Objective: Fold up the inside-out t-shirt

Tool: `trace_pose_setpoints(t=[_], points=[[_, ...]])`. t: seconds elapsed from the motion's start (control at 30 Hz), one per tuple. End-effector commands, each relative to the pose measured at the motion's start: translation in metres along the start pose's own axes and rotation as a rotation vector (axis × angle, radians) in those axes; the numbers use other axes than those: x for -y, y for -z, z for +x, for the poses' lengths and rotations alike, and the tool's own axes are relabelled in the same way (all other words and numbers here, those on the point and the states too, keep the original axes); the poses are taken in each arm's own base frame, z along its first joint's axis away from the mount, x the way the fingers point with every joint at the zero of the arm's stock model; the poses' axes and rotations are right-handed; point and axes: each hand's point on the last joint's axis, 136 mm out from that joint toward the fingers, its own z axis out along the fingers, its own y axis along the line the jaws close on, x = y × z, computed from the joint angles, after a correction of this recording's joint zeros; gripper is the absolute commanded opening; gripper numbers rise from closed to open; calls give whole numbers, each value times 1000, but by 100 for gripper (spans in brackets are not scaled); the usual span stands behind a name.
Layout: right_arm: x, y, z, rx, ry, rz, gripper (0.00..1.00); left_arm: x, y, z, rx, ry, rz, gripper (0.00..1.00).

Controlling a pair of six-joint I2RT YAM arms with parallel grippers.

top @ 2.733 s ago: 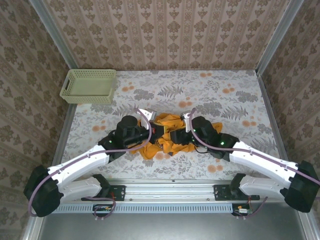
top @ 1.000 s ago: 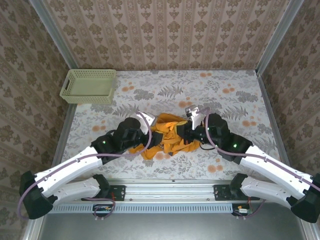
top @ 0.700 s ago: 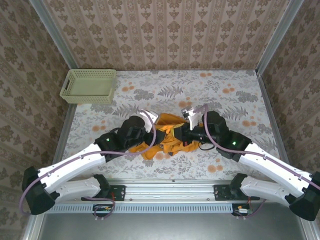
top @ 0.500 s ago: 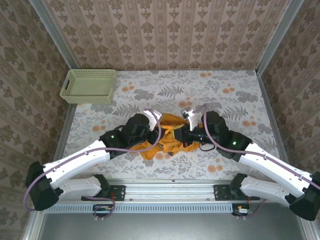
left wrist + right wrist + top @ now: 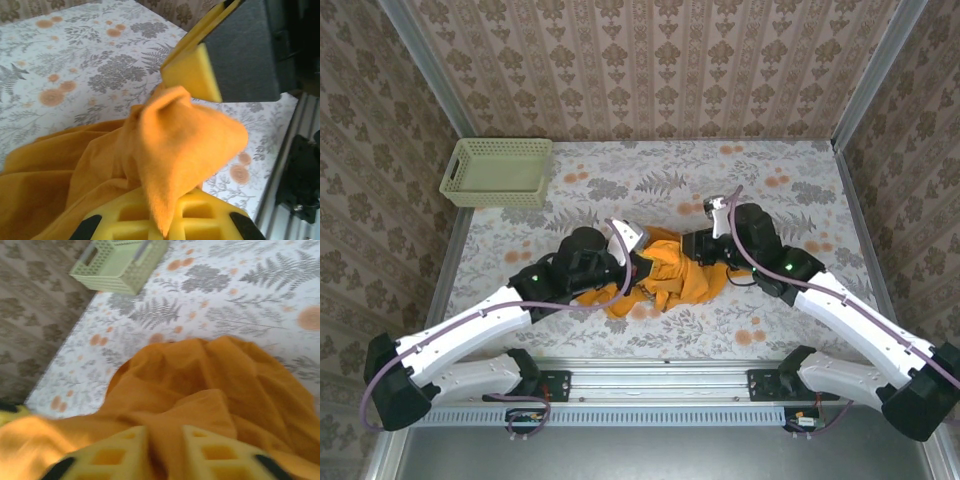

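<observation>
inside-out t-shirt (image 5: 672,280): lay crumpled in an orange heap on the near middle of the table (image 5: 650,180), between the two grippers; showed plain orange cloth, creased and bunched.
left gripper (image 5: 640,262): reached in from the left to the heap's left edge; sat pinched tight on a fold of the inside-out t-shirt.
left wrist view: showed a pointed fold of orange cloth standing up between the yellow fingers (image 5: 192,75) and draped over the lower one; showed the rest of the cloth trailing off to the left over the flowered table.
right gripper (image 5: 704,247): sat at the heap's far right edge, right against the cloth; could not tell whether parted or together.
right wrist view: showed two yellow ribbed fingers (image 5: 220,452) along the bottom edge, blurred, with orange cloth lying between them and mounded just beyond.
basket (image 5: 498,172): stood upright, pale green mesh, at the far left corner of the table, well apart from the inside-out t-shirt.
table cover: bore a pale print of grey ferns and orange blossoms.
walls (image 5: 650,70): carried brown patterned wallpaper on three sides.
</observation>
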Motion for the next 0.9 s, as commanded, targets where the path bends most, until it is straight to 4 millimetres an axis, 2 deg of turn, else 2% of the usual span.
trace_pose_setpoints(t=[0.0,0.1,0.27,0.4,0.5,0.67,0.8,0.87], points=[[10,6,5,6,59,106,39,-6,1,-16,63,100,35,0],[-4,12,21,14,100,86,44,-25,-2,-19,72,186,7,0],[-26,24,41,41,99,16,45,-33,-6,-19,66,212,-12,0],[-48,13,54,39,11,-82,47,-33,-6,-18,65,208,-11,0],[-52,-1,49,54,-104,-91,46,-30,-6,-18,63,203,6,0],[-52,-18,36,74,-188,-38,44,-26,-2,-15,72,200,23,0],[-33,-29,37,78,-256,61,45,-22,-2,-12,65,202,40,0],[-31,-32,37,87,-268,70,45,-18,-2,-11,65,197,59,0]])
